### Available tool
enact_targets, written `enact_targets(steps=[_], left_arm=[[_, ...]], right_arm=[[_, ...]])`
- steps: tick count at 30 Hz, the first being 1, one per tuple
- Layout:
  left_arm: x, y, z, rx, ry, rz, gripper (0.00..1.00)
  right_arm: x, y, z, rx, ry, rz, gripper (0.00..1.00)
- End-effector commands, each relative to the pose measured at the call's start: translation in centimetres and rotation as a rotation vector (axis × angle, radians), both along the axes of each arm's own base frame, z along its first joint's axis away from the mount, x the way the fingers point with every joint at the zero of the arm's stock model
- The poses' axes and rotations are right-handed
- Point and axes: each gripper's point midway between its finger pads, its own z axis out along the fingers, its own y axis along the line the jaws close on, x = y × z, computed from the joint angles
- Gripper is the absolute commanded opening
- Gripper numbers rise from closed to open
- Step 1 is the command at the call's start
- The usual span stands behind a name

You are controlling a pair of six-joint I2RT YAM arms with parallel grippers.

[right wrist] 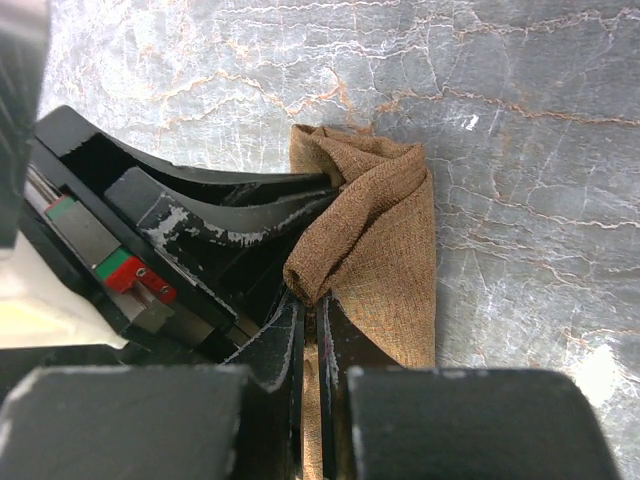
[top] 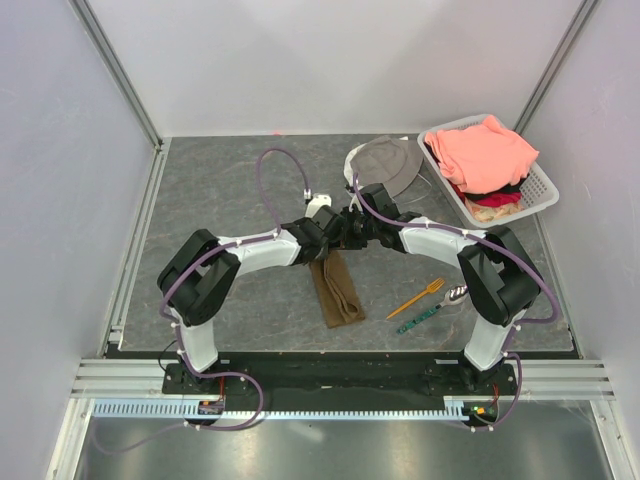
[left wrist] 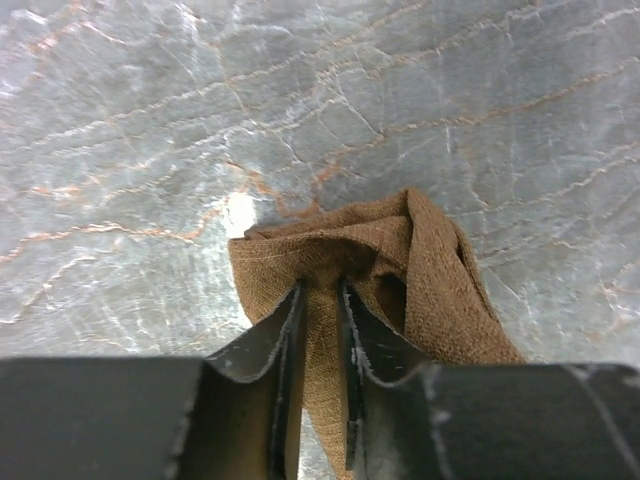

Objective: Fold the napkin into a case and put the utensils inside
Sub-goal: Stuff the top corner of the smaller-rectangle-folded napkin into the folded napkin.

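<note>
The brown napkin (top: 337,290) lies folded into a narrow strip at the middle of the table, its far end lifted and bunched. My left gripper (top: 331,234) is shut on that bunched end; the left wrist view shows the napkin (left wrist: 400,260) pinched between the jaws of the left gripper (left wrist: 322,287). My right gripper (top: 354,228) meets it from the right and is shut on a rolled edge of the napkin (right wrist: 390,240), right gripper (right wrist: 315,300). The left gripper's fingers (right wrist: 230,200) sit just beside it. The orange fork (top: 417,298) and the green patterned utensil (top: 420,319) lie on the table to the right of the strip.
A grey bucket hat (top: 385,160) lies at the back, just beyond both grippers. A white basket (top: 540,185) with salmon-pink clothes (top: 485,150) stands at the back right. Metal frame rails run along the table's left and near edges.
</note>
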Motion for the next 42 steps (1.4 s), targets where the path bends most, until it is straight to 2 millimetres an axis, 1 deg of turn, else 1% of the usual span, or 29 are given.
enact_targets(steps=[1, 4, 6, 9, 12, 13, 15, 16, 17, 18, 19, 20, 22, 24, 26, 27, 30, 31, 32, 33, 35, 36, 37, 39, 42], left_arm=[[1.7, 0.3, 1.4, 0.087, -0.081, 0.015, 0.22], [1.8, 0.2, 1.4, 0.104, -0.091, 0.019, 0.17], [2.0, 0.2, 1.6, 0.105, -0.096, 0.018, 0.10], [1.8, 0.0, 2.8, 0.075, -0.108, 0.016, 0.02], [1.1, -0.5, 4.2, -0.010, -0.092, -0.005, 0.02], [0.6, -0.7, 4.6, -0.063, -0.074, -0.008, 0.02], [0.2, -0.6, 4.7, -0.109, -0.053, 0.001, 0.02], [-0.8, -1.1, 4.1, -0.160, -0.003, -0.018, 0.02], [-0.9, -1.4, 4.5, -0.205, 0.006, -0.027, 0.02], [-1.0, -1.2, 4.5, -0.238, 0.025, -0.020, 0.02], [-1.8, -1.5, 4.1, -0.277, 0.059, -0.028, 0.02], [-1.7, -1.7, 4.8, -0.309, 0.045, -0.035, 0.02], [-2.2, -1.7, 4.5, -0.331, 0.065, -0.039, 0.02], [-2.3, -1.7, 4.5, -0.342, 0.072, -0.035, 0.02], [-2.3, -1.6, 4.5, -0.344, 0.074, -0.028, 0.02], [-2.4, -1.3, 4.4, -0.339, 0.081, -0.020, 0.02], [-2.4, -0.7, 4.4, -0.344, 0.084, 0.003, 0.02], [-2.5, -0.5, 4.3, -0.342, 0.085, 0.007, 0.02], [-2.6, -0.5, 4.3, -0.346, 0.086, 0.008, 0.02], [-2.7, -0.4, 4.2, -0.346, 0.089, 0.010, 0.02], [-2.8, -0.4, 4.4, -0.352, 0.087, 0.009, 0.02], [-2.9, -0.3, 4.2, -0.352, 0.092, 0.013, 0.02], [-2.9, -0.4, 4.2, -0.354, 0.092, 0.013, 0.02], [-3.0, -0.4, 4.1, -0.355, 0.098, 0.013, 0.02], [-3.2, -0.3, 3.8, -0.352, 0.103, 0.015, 0.02]], right_arm=[[0.4, 0.7, 0.6, 0.029, -0.018, 0.011, 0.00], [0.3, 0.8, 0.5, 0.029, -0.017, 0.016, 0.00], [0.3, 0.8, 0.4, 0.027, -0.015, 0.016, 0.00], [0.2, 0.9, 0.3, 0.022, -0.019, 0.021, 0.00], [0.3, 1.0, 0.4, 0.017, -0.028, 0.026, 0.00], [0.2, 1.1, 0.5, 0.019, -0.027, 0.027, 0.00], [0.2, 1.5, 0.4, 0.020, -0.026, 0.032, 0.00], [0.0, 1.7, 0.4, 0.019, -0.023, 0.037, 0.00], [0.0, 1.8, 0.2, 0.019, -0.017, 0.034, 0.00], [-0.1, 2.1, 0.1, 0.022, -0.017, 0.038, 0.00], [-0.1, 2.1, -0.1, 0.018, -0.011, 0.035, 0.00], [-0.3, 2.3, -0.6, 0.013, 0.001, 0.038, 0.00], [-0.2, 3.1, -0.4, 0.039, -0.008, 0.042, 0.00], [-0.4, 4.2, -0.9, 0.049, -0.002, 0.056, 0.00], [-0.6, 5.3, -1.8, 0.047, 0.017, 0.086, 0.00], [-0.6, 5.3, -2.1, 0.040, 0.019, 0.089, 0.00], [-0.2, 4.2, -2.0, -0.013, -0.021, 0.072, 0.04], [-0.1, 4.0, -1.3, -0.021, -0.052, 0.081, 0.09], [-0.3, 3.5, -1.4, -0.041, -0.040, 0.084, 0.12], [-0.3, 3.4, -1.2, -0.044, -0.040, 0.091, 0.18], [-0.4, 3.0, -0.6, -0.047, -0.051, 0.099, 0.26], [-0.4, 2.9, -0.4, -0.049, -0.056, 0.100, 0.34], [-0.5, 2.8, 0.0, -0.045, -0.064, 0.102, 0.38], [-0.6, 2.8, 0.4, -0.043, -0.069, 0.103, 0.41], [-0.6, 2.8, 1.4, -0.034, -0.085, 0.107, 0.43]])
